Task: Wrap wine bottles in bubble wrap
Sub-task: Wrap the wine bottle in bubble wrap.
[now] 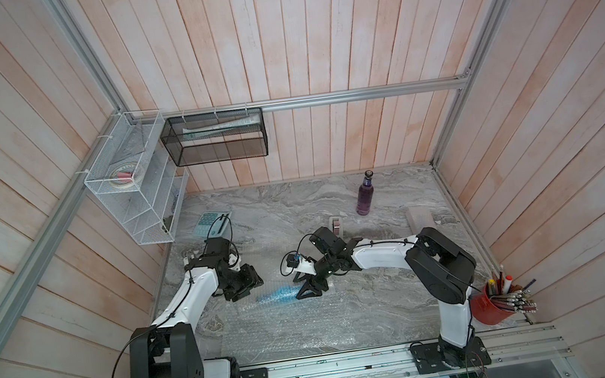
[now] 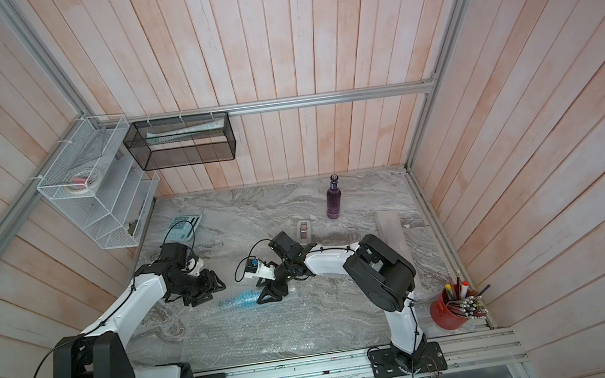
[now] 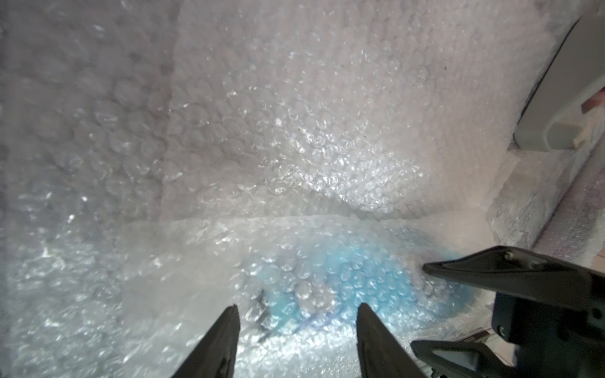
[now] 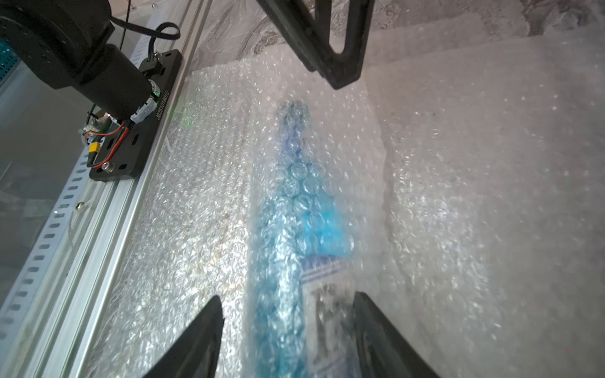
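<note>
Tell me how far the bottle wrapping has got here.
Done: possibly one; a rolled wrap tube lies at the back right, contents unclear. In hand: the blue bottle lies under a fold of the bubble wrap, left gripper and right gripper at its ends, fingers apart. Left: finishing that roll, and the purple bottle standing bare at the back.

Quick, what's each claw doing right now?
The left gripper is open above the bubble wrap, nothing visibly held.
The right gripper is open, straddling the wrapped blue bottle, not clamping it.
</note>
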### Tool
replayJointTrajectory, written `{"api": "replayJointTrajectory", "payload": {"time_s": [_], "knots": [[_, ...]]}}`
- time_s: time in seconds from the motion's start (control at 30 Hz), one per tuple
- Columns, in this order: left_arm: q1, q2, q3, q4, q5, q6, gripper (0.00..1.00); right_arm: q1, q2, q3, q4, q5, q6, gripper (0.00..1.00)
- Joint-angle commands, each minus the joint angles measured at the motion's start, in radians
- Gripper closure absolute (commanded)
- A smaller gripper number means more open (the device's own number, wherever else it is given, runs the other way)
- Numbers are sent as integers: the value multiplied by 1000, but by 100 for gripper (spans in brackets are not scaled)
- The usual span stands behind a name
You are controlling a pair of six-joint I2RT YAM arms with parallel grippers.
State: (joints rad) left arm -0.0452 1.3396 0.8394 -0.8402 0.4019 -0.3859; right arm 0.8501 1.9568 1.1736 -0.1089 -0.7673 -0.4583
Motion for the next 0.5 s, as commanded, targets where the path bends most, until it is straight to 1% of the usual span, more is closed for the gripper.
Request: {"api": "replayJointTrajectory", "payload": {"time_s": [0.0,0.1,0.2,0.27,0.4,0.47], "knots": [[-2,-45,29,-38,-22,2,40,19,31,37,-135,-9,-60,35],[-2,-71,53,-30,-9,-5,39,43,20,30,-178,20,-90,35],[-3,-76,63,-24,22,-20,39,62,-3,9,-180,45,-91,34],[-2,-77,62,-22,37,-23,39,72,-13,-8,-170,65,-88,34],[-2,-93,57,-21,47,-6,39,79,-12,-48,-113,147,-82,34],[-2,-107,58,-12,51,4,39,79,-10,-61,-86,161,-76,34]]}}
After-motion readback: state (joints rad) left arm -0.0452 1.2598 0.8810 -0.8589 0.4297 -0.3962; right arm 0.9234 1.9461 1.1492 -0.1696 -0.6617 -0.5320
